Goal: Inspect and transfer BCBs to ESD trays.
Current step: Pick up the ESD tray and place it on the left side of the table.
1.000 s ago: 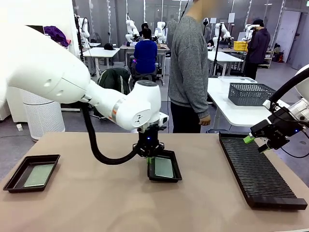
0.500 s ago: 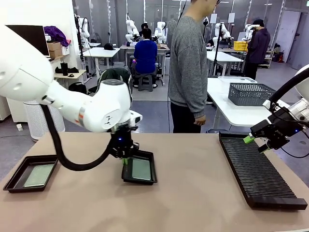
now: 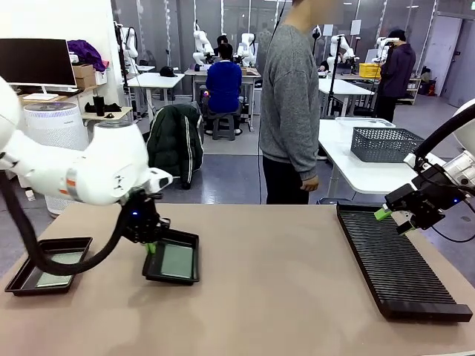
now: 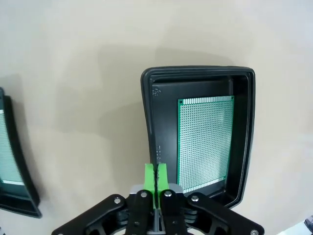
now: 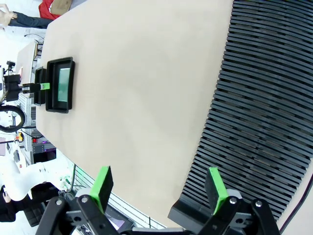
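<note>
A: What changed?

B: The left gripper, fingers pinched together on the left rim of a tray, has carried that tray leftward just above the table over the last second. It is now just right of the other tray at the left edge. I judge this as staging, both trays side by side.

A: And the boards?

B: Each tray holds one. The carried tray's board lies flat on the floor, pale green, evenly perforated, no visible damage. The right gripper hangs unmoved over the rack at the right edge, fingers apart, empty.
</note>
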Available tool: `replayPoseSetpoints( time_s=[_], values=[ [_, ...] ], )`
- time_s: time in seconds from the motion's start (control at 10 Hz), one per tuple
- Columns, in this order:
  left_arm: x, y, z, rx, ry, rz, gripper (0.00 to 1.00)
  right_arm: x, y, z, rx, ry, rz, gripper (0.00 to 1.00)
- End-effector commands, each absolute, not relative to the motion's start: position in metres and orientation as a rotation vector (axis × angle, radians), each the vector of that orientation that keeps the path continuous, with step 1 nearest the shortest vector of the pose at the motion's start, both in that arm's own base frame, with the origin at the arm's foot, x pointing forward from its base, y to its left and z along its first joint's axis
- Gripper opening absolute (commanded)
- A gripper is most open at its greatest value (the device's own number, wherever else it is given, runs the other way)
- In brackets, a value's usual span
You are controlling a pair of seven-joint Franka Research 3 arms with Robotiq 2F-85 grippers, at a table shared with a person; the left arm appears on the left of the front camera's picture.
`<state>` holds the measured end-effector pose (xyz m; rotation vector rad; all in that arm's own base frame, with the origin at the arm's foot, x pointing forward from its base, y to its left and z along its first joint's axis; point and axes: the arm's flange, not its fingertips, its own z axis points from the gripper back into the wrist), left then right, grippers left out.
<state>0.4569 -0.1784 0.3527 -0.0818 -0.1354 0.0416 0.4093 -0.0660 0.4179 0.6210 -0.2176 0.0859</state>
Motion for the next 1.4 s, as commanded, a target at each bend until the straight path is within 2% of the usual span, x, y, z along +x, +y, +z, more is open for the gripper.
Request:
replayPoseSetpoints(
  time_s=[0.0,0.6,1.3],
  values=[
    [0.452,-0.141,0.354,-0.116,-0.145,0.035,0.03,0.409,-0.065,0.417,0.621,-0.219,0.066,1.00],
    [0.459,-0.068,0.358,-0.107,-0.118,0.031,0.03,0.409,-0.065,0.417,0.621,-0.219,0.066,1.00],
    [0.455,-0.036,0.344,-0.081,-0.072,0.054,0.03,0.409,-0.065,0.417,0.621,-0.219,0.066,1.00]
  ],
)
